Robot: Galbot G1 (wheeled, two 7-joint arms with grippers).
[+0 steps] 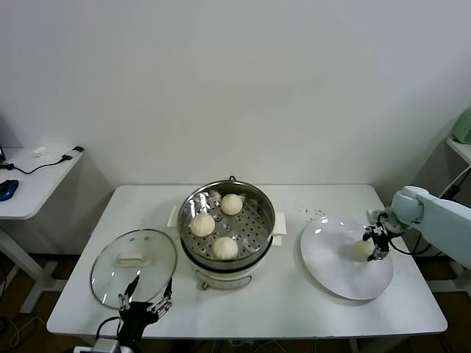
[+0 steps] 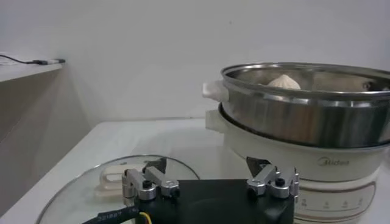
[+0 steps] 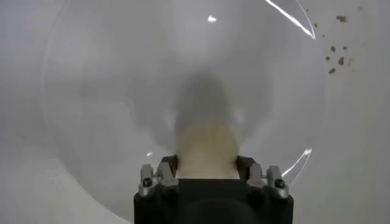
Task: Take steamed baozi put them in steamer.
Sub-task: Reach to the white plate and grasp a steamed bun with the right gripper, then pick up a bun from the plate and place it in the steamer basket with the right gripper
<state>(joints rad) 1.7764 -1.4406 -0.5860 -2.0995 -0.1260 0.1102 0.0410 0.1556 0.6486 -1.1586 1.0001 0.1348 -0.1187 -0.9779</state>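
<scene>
Room: plain white wall behind a white desk (image 1: 280, 294); a second white side table (image 1: 33, 184) with a cable and a blue object stands off beyond the left end, and another pale surface shows at the far right edge.
Right pincer (image 1: 374, 245): lowered onto the white plate (image 1: 331, 261), its two dark fingers (image 1: 383, 243) flanking the last bun (image 1: 363, 249); in the right wrist view the bun (image 3: 206, 149) sits directly between the finger bases, filling the gap. Whether the jaws already press the dough cannot be told.
Bun at the right pincer: round, no clear long axis, resting on the plate a little off its centre, on the side away from the steamer.
Plate: round and flat, under the right pincer; dark crumbs (image 3: 336, 53) lie on the desk just past its rim.
Steamer (image 1: 250, 243): upright, mouth upward, well to the inner side of the right pincer, at the desk's middle; shiny steel pot on a cream base with side handles.
Baozi in steamer: three, on the perforated tray – one at the back (image 1: 232, 204), one on the left (image 1: 202, 224), one at the front (image 1: 225, 248); apart from each other.
Left pincer (image 1: 147, 298): parked at the desk's front edge, jaws spread wide, holding nothing.
Glass lid (image 1: 118, 272): lying flat just ahead of the left pincer, white handle (image 1: 133, 258) up, beside the steamer; in the left wrist view the steamer (image 2: 304, 115) rises just beyond it.
</scene>
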